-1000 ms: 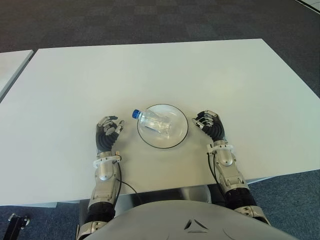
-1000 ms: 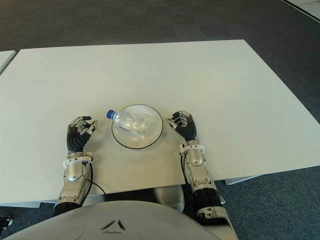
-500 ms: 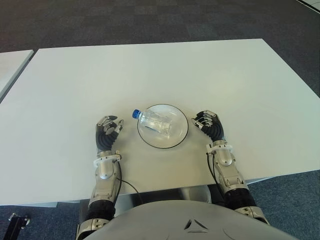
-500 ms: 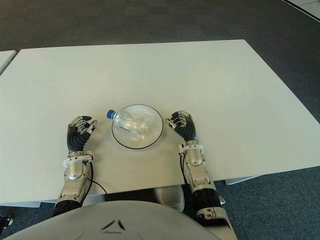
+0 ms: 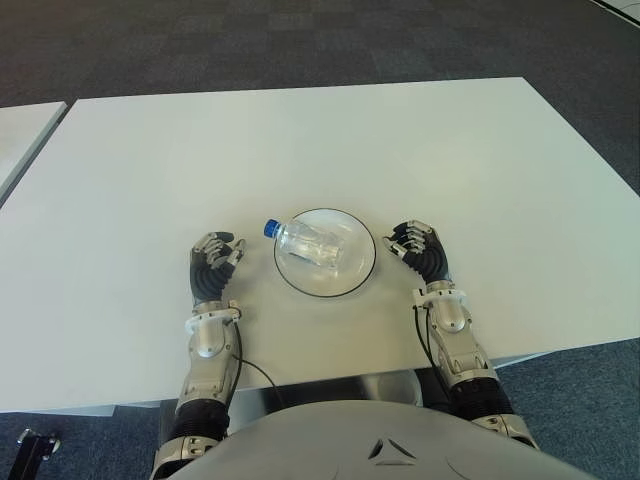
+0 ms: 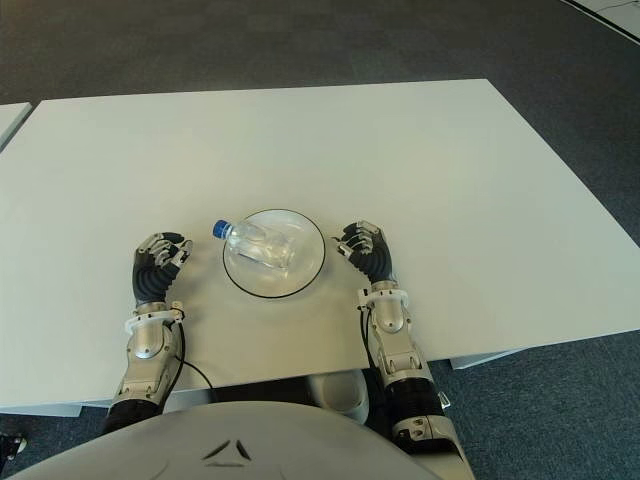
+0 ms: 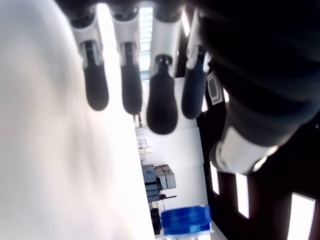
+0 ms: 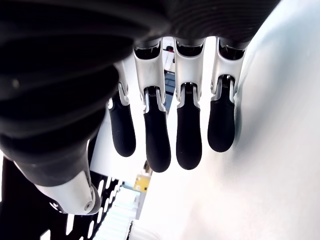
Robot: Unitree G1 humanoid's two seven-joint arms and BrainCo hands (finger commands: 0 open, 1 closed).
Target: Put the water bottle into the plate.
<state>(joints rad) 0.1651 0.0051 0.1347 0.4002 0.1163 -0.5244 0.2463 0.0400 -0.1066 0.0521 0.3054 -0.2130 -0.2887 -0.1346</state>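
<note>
- On the round white plate (image 5: 325,252), the transparent plastic water bottle with a blue cap (image 5: 310,243) is seen lying, its cap overhanging the rim toward 10 o'clock
- The left hand (image 5: 213,265) at 9 o'clock is nearer the cap; the right hand (image 5: 420,249) is at 3 o'clock; both are loosely curled, nothing held

Head stereo pair: angled forward and down, sharing the tabletop (image 5: 300,140). Wrist pair: close-up behind each hand's fingers (image 8: 190,135).

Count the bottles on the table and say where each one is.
1. A clear plastic water bottle with a blue cap lies on its side in the round white plate, cap over the plate's left rim.
</note>
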